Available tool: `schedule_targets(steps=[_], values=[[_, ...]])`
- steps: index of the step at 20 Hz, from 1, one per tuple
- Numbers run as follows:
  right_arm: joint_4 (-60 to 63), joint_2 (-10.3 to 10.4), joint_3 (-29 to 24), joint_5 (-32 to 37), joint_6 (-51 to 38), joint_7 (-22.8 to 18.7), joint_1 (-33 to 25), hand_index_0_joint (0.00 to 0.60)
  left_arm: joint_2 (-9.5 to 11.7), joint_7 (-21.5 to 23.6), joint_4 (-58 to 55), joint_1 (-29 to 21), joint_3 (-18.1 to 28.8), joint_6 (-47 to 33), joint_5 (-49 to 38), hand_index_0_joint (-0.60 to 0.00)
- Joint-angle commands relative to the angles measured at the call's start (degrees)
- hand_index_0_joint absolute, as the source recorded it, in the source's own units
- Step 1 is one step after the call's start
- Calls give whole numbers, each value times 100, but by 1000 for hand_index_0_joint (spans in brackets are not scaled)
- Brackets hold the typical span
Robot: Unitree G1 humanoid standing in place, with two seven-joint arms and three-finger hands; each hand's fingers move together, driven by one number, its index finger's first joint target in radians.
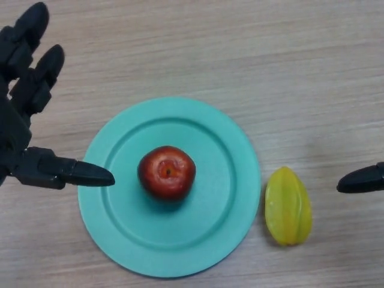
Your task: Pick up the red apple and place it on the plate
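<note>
Your robot's left hand [24,120] sits closest to the lens, filling the view's left edge with its fingers straight and spread and its thumb stretched toward the rim of the teal plate [234,180] — it grips nothing, and the thumb tip lies over the rim well short of the fruit. That relaxed, splayed pose reads to me as a release rather than a reach, because the red apple [167,171] already rests upright near the plate's centre, stem dimple facing up, touching neither hand. So you can judge the placing step as done, with only a withdrawal left. Just beside the plate on its right lies a yellow starfruit [288,206] on the wooden table [240,48], close to the rim but apart from it — it looks like a distractor and has no part in the task. Of the right hand [363,179] you see only one dark tip at the right edge; the rest is cut off, so I cannot tell how it is set. Most of the left palm and wrist is likewise out of view.
</note>
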Motion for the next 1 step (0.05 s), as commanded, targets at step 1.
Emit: schedule_targets(steps=[1], values=[[-201, -244, -267, 200, -706, -175, -156, 0, 276, -16, -297, -147, 482, -767, 98, 0]])
